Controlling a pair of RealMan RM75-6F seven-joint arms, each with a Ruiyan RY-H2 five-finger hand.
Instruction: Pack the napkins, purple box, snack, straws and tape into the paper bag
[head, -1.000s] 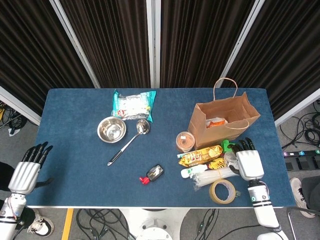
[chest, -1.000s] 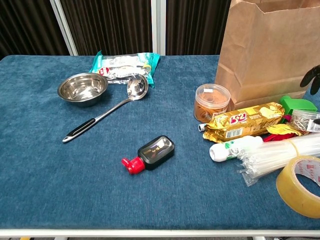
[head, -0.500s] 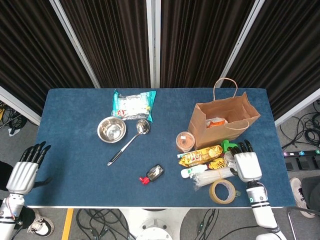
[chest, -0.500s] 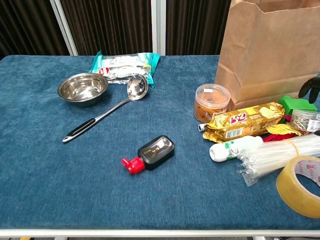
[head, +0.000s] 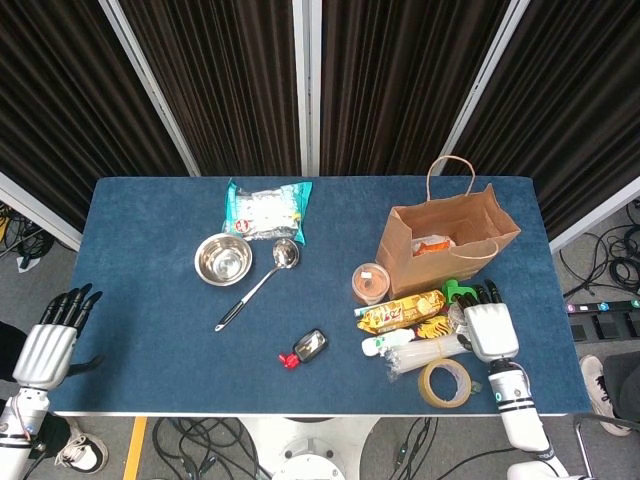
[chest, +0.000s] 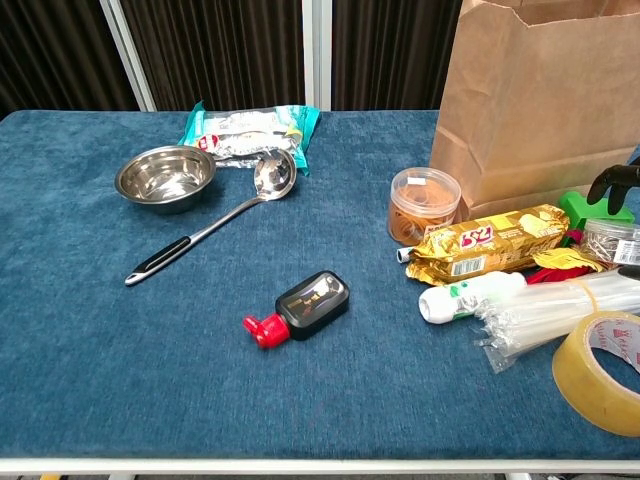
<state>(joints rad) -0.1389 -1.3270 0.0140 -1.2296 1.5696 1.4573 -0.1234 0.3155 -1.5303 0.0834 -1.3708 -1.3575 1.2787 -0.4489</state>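
Here, straws (chest: 560, 310) — long axis left-right, beside tape (chest: 600, 370).

Even, bright overhead light falls across the blue table (head: 150, 300), and shadows beside the things on it are short and soft. The steel bowl (chest: 165, 177) catches small white glints, as does the gold snack wrapper (chest: 487, 243). Both views are sharp, with no motion blur. Behind the table the curtains (head: 400, 80) stay dark.
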